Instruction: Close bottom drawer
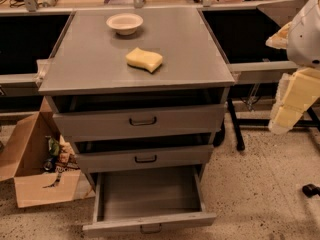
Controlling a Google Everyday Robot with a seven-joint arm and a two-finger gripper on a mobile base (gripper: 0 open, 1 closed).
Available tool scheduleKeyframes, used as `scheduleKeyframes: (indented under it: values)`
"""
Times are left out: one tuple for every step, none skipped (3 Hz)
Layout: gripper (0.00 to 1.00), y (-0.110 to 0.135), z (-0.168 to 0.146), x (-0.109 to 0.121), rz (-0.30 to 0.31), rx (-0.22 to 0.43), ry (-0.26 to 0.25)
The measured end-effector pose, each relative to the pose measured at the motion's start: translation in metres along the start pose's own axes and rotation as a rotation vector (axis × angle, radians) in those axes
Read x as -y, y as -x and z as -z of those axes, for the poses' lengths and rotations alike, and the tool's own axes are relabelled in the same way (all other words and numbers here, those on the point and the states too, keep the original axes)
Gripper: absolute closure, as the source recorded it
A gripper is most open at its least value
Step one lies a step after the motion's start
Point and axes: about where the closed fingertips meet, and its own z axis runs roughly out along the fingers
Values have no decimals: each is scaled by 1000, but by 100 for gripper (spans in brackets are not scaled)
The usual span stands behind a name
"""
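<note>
The bottom drawer [150,194] of the grey cabinet [135,49] is pulled far out toward me. Its plain grey inside is empty, and its shallow front panel with a small dark loop handle [150,228] is near the lower edge of the view. The two drawers above it, the top drawer [142,120] and the middle drawer [145,158], stand slightly out. My arm comes in at the right edge, and the gripper [283,118] hangs well to the right of the cabinet, at about the top drawer's height, touching nothing.
A white bowl [124,23] and a yellow sponge [144,59] lie on the cabinet top. An open cardboard box [30,169] with clutter stands on the floor at the left. Dark table legs [234,129] and a small black object [311,189] are at the right.
</note>
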Motion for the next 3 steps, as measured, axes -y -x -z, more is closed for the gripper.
scheduleKeyframes:
  values:
    - [0, 1, -2, -1, 3, 2, -3]
    - [0, 12, -42, -17, 18, 58, 38]
    - [0, 30, -131, -44, 4, 135, 131]
